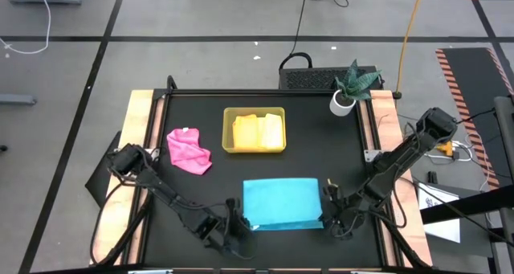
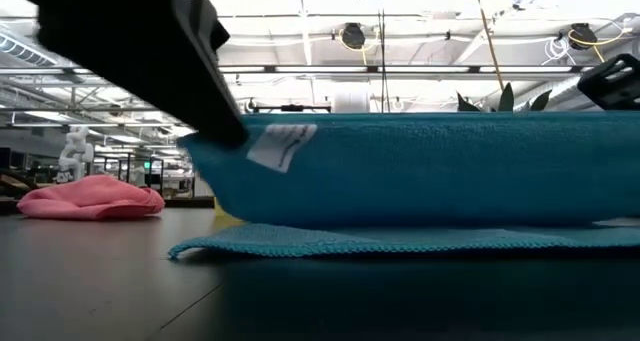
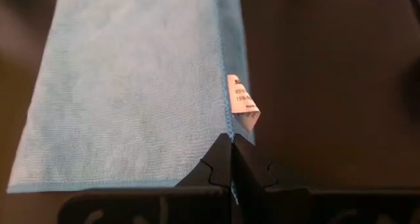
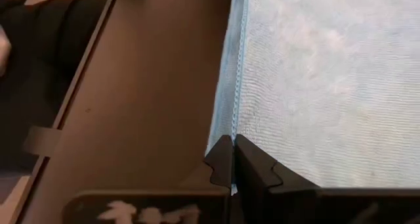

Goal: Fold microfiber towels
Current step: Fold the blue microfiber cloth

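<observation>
The sky-blue towel [image 1: 281, 200] lies near the table's front edge as a rectangle, and its white label [image 3: 243, 102] shows at its left near corner. My left gripper [image 1: 245, 223] is shut on that left near corner. My right gripper [image 1: 329, 218] is shut on the right near corner. In the low view the held edge [image 2: 430, 166] stands raised above a lower layer [image 2: 400, 241] that lies flat on the table. The pink towel [image 1: 189, 151] lies crumpled at the left. The yellow towel [image 1: 261, 132] lies in the tray. I cannot make out the orange towel. My left gripper pinches the towel's left near corner [image 3: 226, 133] between its two fingers, right beside the white label. The fingers come from the table's near side. The held edge is raised off the table while a lower layer lies flat under it. My right gripper pinches the towel's right near corner [image 4: 231, 129] between its two fingers, at the stitched hem. The fingers come from the table's near side. The held edge is raised, stretched straight toward the other gripper, above the layer on the table.
The yellow tray [image 1: 227, 129] stands at the far middle of the table. A potted plant [image 1: 347, 93] stands at the far right corner. Wooden rails [image 1: 144, 137] run along the left and right sides. Bare black tabletop [image 1: 329, 149] lies between the tray and the right rail.
</observation>
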Controlling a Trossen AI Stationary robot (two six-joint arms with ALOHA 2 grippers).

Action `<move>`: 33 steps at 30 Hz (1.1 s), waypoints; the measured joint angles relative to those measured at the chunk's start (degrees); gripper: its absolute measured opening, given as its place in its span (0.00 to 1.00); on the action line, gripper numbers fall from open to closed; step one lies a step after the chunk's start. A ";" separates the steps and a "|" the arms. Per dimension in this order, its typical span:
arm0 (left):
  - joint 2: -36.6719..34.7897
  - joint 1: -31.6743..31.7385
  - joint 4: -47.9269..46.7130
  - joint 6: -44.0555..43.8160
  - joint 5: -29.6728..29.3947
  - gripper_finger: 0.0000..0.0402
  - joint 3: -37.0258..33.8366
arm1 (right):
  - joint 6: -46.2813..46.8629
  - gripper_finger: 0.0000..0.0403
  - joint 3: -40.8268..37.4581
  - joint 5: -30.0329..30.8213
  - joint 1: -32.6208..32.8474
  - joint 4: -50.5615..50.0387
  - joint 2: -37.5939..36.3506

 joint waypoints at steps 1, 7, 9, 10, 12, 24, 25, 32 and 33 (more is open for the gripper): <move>0.00 -0.01 -0.02 0.01 0.24 0.01 0.00 | 0.01 0.00 0.00 0.03 0.00 -0.07 -0.10; 0.07 0.11 0.12 -0.57 0.07 0.01 -1.14 | 0.25 0.00 0.00 -0.14 0.00 0.64 2.80; 0.07 0.04 0.34 -0.66 0.11 0.01 -1.57 | 0.25 0.00 0.00 -1.15 0.00 1.36 3.98; 0.07 0.03 0.27 -0.64 0.09 0.01 -1.73 | 0.25 0.00 0.00 -1.26 0.00 1.85 4.49; 0.07 0.07 0.26 -0.67 0.06 0.01 -1.75 | 0.25 0.00 0.00 -1.55 0.00 2.39 5.44; 0.08 0.03 0.44 -3.79 0.96 0.01 -1.77 | -1.27 0.08 -0.04 -2.85 -0.10 3.90 6.58; 0.09 0.02 0.45 -4.26 1.21 0.02 -1.79 | -1.26 0.10 -0.04 -2.85 -0.18 4.02 6.59; 0.09 0.15 0.57 -5.82 3.35 0.17 -1.79 | -1.34 0.29 -0.04 -2.80 -0.83 4.25 6.57; 0.09 0.32 0.57 -6.34 4.03 0.21 -1.79 | -1.53 0.31 -0.04 -2.82 -0.83 4.25 6.57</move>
